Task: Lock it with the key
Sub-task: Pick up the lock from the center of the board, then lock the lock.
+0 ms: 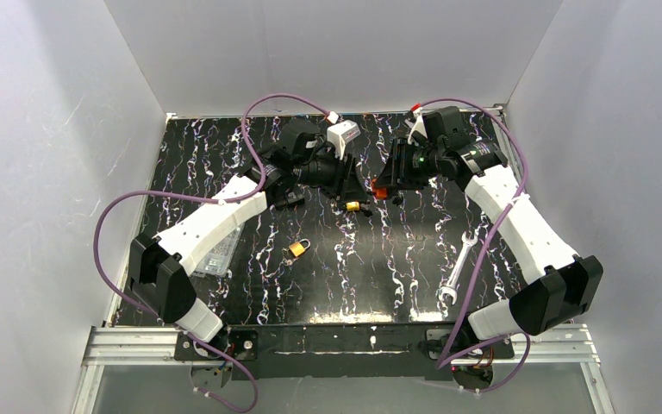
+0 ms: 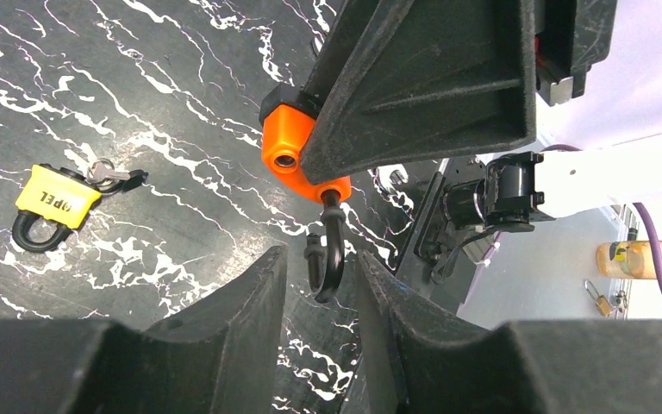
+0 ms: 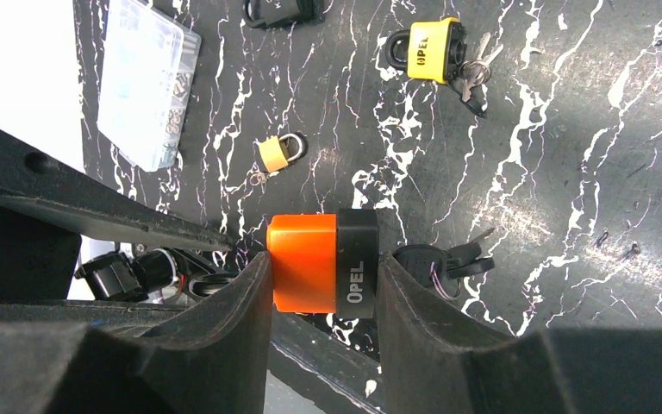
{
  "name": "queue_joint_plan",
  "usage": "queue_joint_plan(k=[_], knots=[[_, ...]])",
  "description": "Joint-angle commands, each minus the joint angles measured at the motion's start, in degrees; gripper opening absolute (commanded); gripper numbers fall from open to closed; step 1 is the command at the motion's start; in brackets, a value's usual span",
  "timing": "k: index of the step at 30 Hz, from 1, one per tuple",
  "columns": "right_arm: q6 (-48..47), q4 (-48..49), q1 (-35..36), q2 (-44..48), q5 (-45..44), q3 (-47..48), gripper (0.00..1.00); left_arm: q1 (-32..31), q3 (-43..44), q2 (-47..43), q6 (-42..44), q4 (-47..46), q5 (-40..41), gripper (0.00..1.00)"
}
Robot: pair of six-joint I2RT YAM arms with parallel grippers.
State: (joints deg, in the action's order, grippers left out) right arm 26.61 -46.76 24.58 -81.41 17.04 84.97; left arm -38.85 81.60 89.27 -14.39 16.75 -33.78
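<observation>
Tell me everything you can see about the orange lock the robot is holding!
The orange padlock has a plastic-looking orange body with a black band that says OPEL. The right gripper pinches it by its sides, up off the table. Its dark metal shackle looks open, with one end free, and hangs between the fingers of the left gripper. A bunch of black-headed keys sticks out of its other end.

Four padlocks (image 3: 306, 263) (image 3: 434, 50) (image 3: 276, 153), one wrench (image 1: 454, 270)

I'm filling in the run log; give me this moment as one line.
right gripper: shut on orange padlock | left gripper: open, straddling shackle | shackle: unlatched | keys: at padlock's black end
</observation>
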Motion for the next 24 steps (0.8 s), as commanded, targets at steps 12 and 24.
queue_joint_plan(k=[12,24], knots=[[0.0,1.3,1.1,1.6,-0.2,3.0,0.01,-0.7,0.7,-1.2,0.0,0.6,-0.8,0.29],[0.2,1.5,1.2,2.1,-0.9,2.4,0.01,-1.0,0.0,-1.3,0.5,1.3,0.5,0.26]])
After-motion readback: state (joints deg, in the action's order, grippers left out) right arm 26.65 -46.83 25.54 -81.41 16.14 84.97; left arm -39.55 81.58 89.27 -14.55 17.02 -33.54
